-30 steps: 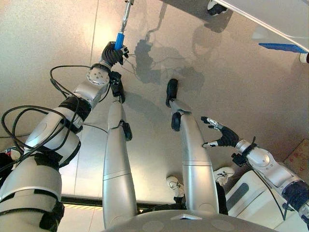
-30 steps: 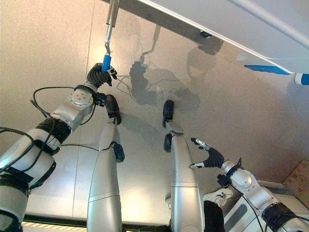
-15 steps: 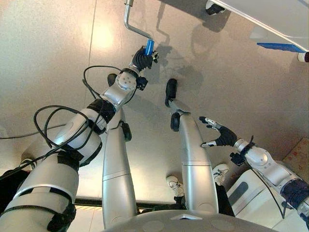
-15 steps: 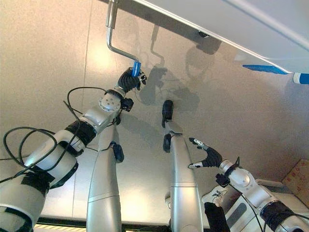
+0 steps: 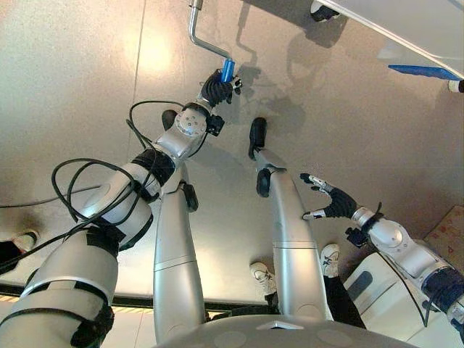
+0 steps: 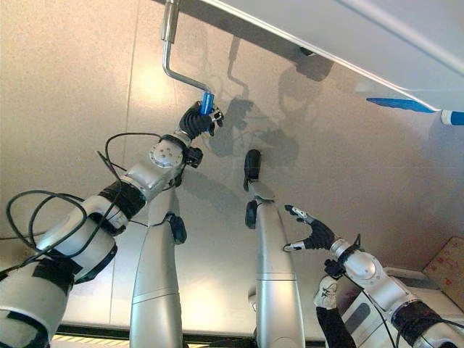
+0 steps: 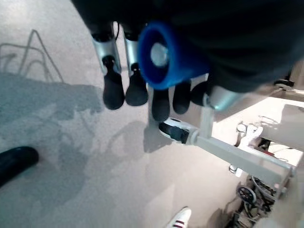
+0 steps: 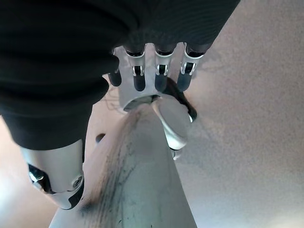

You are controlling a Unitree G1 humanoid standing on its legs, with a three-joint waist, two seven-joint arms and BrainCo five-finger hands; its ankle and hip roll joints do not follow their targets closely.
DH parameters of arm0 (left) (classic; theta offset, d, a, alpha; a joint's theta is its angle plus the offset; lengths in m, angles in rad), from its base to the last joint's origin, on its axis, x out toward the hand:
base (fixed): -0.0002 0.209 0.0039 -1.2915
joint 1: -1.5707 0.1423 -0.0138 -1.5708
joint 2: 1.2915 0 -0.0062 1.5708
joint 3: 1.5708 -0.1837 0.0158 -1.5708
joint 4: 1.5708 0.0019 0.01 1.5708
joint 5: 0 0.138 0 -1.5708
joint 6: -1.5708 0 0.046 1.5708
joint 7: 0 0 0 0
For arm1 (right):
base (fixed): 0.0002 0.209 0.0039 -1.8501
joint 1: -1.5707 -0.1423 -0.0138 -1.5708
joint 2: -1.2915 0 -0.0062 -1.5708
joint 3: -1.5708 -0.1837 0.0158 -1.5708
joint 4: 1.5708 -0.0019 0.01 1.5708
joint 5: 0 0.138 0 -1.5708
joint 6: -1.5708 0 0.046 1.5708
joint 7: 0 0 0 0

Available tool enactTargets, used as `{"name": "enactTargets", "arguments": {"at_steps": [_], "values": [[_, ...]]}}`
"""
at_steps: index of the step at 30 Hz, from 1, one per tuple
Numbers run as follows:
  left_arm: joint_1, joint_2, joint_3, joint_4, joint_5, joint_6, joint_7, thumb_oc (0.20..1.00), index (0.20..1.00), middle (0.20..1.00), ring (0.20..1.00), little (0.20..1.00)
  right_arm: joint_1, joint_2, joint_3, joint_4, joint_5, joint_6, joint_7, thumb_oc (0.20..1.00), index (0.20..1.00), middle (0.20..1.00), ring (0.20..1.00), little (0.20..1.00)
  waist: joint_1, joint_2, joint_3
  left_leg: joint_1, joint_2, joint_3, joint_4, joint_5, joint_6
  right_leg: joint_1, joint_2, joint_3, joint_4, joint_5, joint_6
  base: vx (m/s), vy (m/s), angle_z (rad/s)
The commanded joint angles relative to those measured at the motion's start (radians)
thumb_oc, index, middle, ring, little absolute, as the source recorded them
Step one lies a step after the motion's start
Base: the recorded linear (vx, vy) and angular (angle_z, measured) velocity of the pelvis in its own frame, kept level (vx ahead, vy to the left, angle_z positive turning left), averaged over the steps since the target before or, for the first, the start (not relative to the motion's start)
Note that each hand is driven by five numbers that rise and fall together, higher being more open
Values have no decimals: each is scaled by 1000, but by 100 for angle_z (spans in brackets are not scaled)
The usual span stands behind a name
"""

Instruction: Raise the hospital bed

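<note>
Right now your left hand [image 5: 215, 88] is curled around the blue grip [image 5: 228, 70] at the end of the bed's crank handle [image 5: 206, 43], a bent silver rod that runs up from the grip, turns, and goes toward the underside of the hospital bed [image 6: 377, 43]. From the left wrist camera you see the blue grip [image 7: 164, 57] end-on, with your dark-tipped fingers [image 7: 114, 90] wrapped past it on one side, so the hold looks firm.

The bed itself sits along the upper right of the head views, its pale frame edge slanting down to the right, with a blue part [image 5: 424, 70] showing below that edge and a caster wheel [image 5: 324, 10] near the top.

Your right hand [image 5: 332, 204] hangs low at the right, well apart from the crank, holding nothing; its fingers are loosely spread and only slightly bent, thumb apart from them. In the right wrist view those fingers [image 8: 160, 78] point out, relaxed, over the grey floor [image 5: 65, 87].

A person's white shoe [image 5: 262, 278] shows on the floor at the lower middle.
</note>
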Motion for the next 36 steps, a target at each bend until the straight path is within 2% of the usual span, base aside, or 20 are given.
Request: {"name": "enactTargets", "arguments": {"at_steps": [1,3,4,5,6,7,10,12,13,16,19,21,22,23,24,32,33,34,35,36], "values": [[-94,-170,-68,-150,10,-88,-85,200,200,200,200,200,38,-66,9,-19,16,-19,0,1000,1000,1000,1000,1000,1,25,-28,-26,17,-17,235,-246,22,32,71,2,-220,172,62,0,0,0],[-87,-118,-76,-205,-4,-89,-95,200,200,200,200,200,55,-70,-8,-22,15,-19,4,1000,1000,1000,1000,1000,5,30,-29,-23,16,-17,228,-242,22,36,68,0,-225,173,63,0,0,0],[-87,-118,-76,-205,-4,-89,-95,200,200,200,200,200,55,-70,-8,-22,15,-19,5,1000,1000,1000,1000,1000,5,30,-29,-23,16,-17,228,-242,22,36,68,0,-225,173,63,0,0,0],[-82,-78,-76,-241,-24,-95,-99,200,200,200,200,200,68,-70,-19,-22,15,-20,6,1000,1000,1000,1000,1000,9,32,-28,-22,15,-17,227,-241,22,35,66,0,-223,174,63,0,0,0],[-81,-78,-76,-241,-24,-95,-99,200,200,200,200,200,68,-70,-19,-22,15,-20,6,1000,1000,1000,1000,1000,9,32,-28,-22,15,-17,227,-241,22,35,66,0,-223,174,63,0,0,0],[-77,-28,-81,-288,-34,-97,-109,200,200,200,200,200,80,-71,-33,-25,10,-22,7,1000,1000,1000,1000,1000,12,35,-27,-21,14,-17,227,-240,22,34,66,-1,-222,174,63,0,0,0],[-74,18,-85,-333,-58,-102,-123,200,200,200,200,200,94,-74,-44,-29,7,-22,13,1000,1000,1000,1000,1000,13,36,-28,-22,14,-16,229,-240,22,34,65,-2,-219,174,63,0,0,0],[-65,82,-87,-404,-105,-113,-135,200,200,200,200,200,114,-75,-59,-31,2,-25,18,1000,1000,1000,1000,1000,17,39,-29,-25,12,-17,232,-241,22,32,62,-3,-218,174,63,0,0,0],[-65,82,-87,-404,-105,-113,-135,200,200,200,200,200,114,-75,-59,-31,2,-25,18,1000,1000,1000,1000,1000,17,39,-29,-25,12,-17,232,-241,22,32,62,-3,-218,174,63,0,0,0],[-56,181,-99,-503,-143,-117,-157,200,200,200,200,200,138,-74,-83,-32,-4,-23,23,1000,1000,1000,1000,1000,20,42,-28,-25,11,-19,232,-239,21,32,60,-5,-213,173,64,0,0,0],[-40,227,-97,-551,-168,-120,-166,200,200,200,200,200,146,-73,-93,-33,-6,-24,27,1000,1000,1000,1000,1000,23,43,-29,-25,10,-17,233,-239,21,34,59,-6,-213,173,63,0,0,0],[-31,296,-108,-616,-186,-121,-180,200,200,200,200,200,157,-72,-105,-32,-12,-24,29,1000,1000,1000,1000,1000,26,45,-30,-25,10,-17,231,-237,20,36,58,-7,-213,172,63,0,0,0],[-30,298,-108,-617,-186,-120,-179,200,200,200,200,200,156,-71,-105,-32,-12,-24,29,1000,1000,1000,1000,1000,26,45,-30,-25,10,-17,231,-237,20,36,58,-7,-213,172,63,0,0,0],[-11,336,-105,-657,-203,-124,-190,200,200,200,200,200,163,-69,-112,-33,-15,-24,31,1000,1000,1000,1000,1000,29,47,-30,-24,9,-17,232,-237,21,36,59,-6,-211,173,64,0,0,0],[-10,338,-104,-658,-203,-124,-189,200,200,200,200,200,162,-70,-111,-33,-15,-24,31,1000,1000,1000,1000,1000,28,47,-30,-24,9,-17,232,-237,21,36,59,-6,-211,173,64,0,0,0],[45,502,-88,-806,-250,-132,-221,200,200,200,200,200,188,-64,-133,-29,-24,-28,46,1000,1000,1000,1000,1000,37,49,-30,-22,8,-16,235,-236,21,40,55,-6,-210,173,65,0,0,0],[58,541,-80,-835,-261,-137,-228,200,200,200,200,200,198,-65,-141,-30,-26,-30,52,1000,1000,1000,1000,1000,39,50,-30,-21,8,-16,235,-236,21,41,55,-6,-210,173,65,0,0,0],[59,542,-79,-837,-261,-136,-228,200,200,200,200,200,198,-65,-141,-30,-26,-30,52,1000,1000,1000,1000,1000,39,50,-30,-21,8,-16,235,-236,21,41,55,-6,-210,173,65,0,0,0],[79,589,-61,-873,-265,-142,-233,200,200,200,200,200,204,-63,-147,-30,-23,-32,56,1000,1000,1000,1000,1000,42,51,-30,-21,7,-17,236,-235,20,42,55,-5,-208,172,65,0,0,0],[82,591,-59,-875,-265,-142,-233,200,200,200,200,200,204,-63,-146,-31,-23,-32,56,1000,1000,1000,1000,1000,41,51,-30,-21,8,-17,236,-235,20,42,55,-5,-208,172,65,0,0,0]]}}
